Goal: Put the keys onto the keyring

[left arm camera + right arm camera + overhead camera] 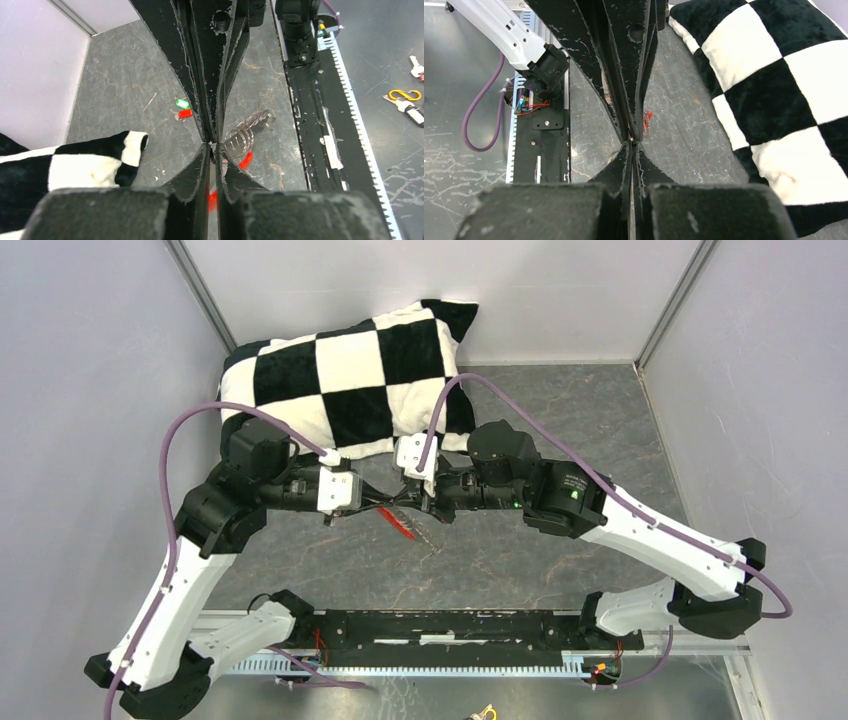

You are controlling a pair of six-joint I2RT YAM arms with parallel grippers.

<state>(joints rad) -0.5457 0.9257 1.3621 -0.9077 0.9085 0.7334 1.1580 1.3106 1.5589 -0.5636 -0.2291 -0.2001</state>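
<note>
Keyring [241, 137], a thin silvery wire coil w/ a short chain, joined to a curved bright red plastic fob, sits right at the claw tips, mid-frame in the left wrist view. Coil is just beside the left gripper [215, 149], on the frame-right side of its fingertips. Chain trails off toward upper right. One bit of red fob pokes out lower right of the tips, and another shows in the slit btwn the two fingers lower down. So the left claw is narrow and looks pinched on the keyring's thin metal.

Right gripper [633, 145] comes in tip-to-tip w/ the left one and is fully closed. Can't tell if it nips anything; only a small red sliver shows just above its tips.

Both claws are black, wedge-shaped, w/ scuffed edges and rough foam-like pads.

Two tiny keys lie flat on the grey marbled tabletop [125, 75], upper left of the tips, apart from the claws. The green-headed key [182, 103] is just above the red-headed key [185, 113]; they're close together, maybe touching. Heads are glossy plastic; blades too small to make out.

Plush black-and-white checked pillow [774, 90] fills the right side of the right wrist view. Black base rail w/ a white toothed strip [320, 115] runs down the right of the left wrist view.

In the top view the fob slants down-right, below where the claws meet.
</note>
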